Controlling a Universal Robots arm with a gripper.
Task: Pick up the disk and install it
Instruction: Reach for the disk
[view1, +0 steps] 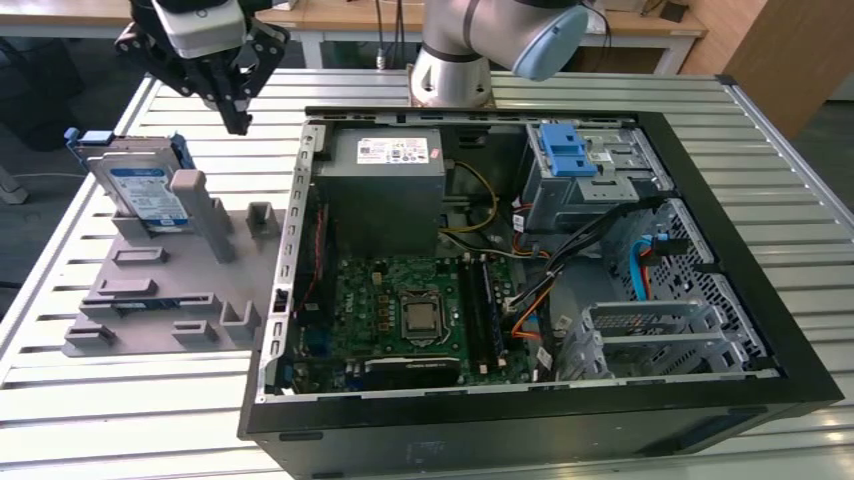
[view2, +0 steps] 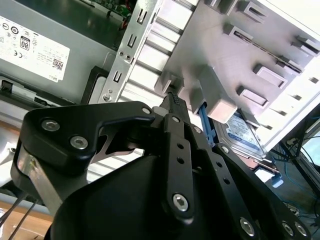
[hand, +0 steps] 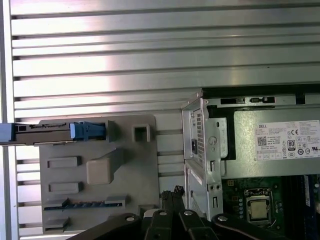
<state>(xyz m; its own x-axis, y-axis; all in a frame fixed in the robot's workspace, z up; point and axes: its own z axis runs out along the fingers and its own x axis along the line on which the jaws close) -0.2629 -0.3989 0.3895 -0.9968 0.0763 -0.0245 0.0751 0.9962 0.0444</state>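
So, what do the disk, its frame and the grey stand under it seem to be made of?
The disk: likely a metal casing, by the silver sheen at its edges. Its frame: probably plastic, glossy blue. The stand: matte grey, moulded or printed plastic, judging by its blocky shapes.

Robotics lab or test workshop: a slatted aluminium desk carries the robot arm's base, an opened computer case (motherboard bare) and a grey fixture plate. Wooden tables stand behind it.
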